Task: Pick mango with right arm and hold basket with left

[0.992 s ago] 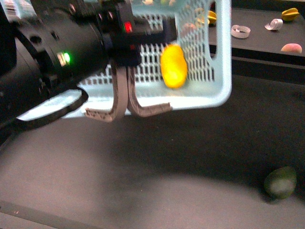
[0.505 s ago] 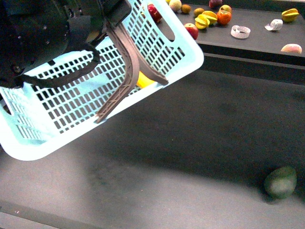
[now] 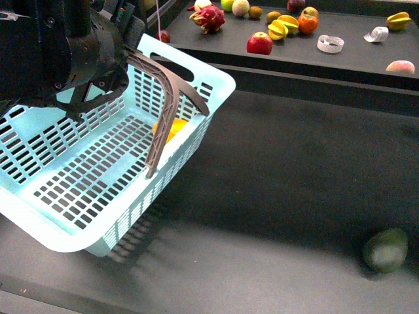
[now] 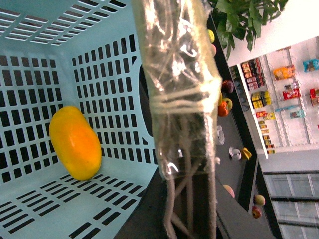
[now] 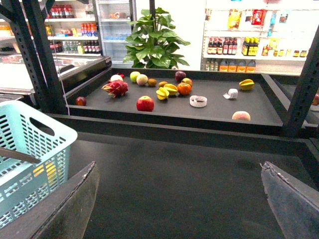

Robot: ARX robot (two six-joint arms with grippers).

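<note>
**Mango already in the basket, right arm well away**

The right gripper [image 5: 177, 199] stands wide open and empty above the dark counter. The mango [image 4: 76, 143] lies off to its left, inside the turquoise basket [image 3: 78, 196], against the right-hand wall. The left gripper [image 3: 171, 108] is nearer the mango; whether its fingers clamp the basket handle I cannot tell.

Left arm [image 3: 59, 55] raised, right fingers [image 5: 65, 204] apart.

So the mango [image 4: 75, 143] sits inside the basket [image 3: 78, 216], over on the left; an avocado [image 3: 385, 250] lies far right on the counter [image 3: 275, 196], other fruit behind.
</note>
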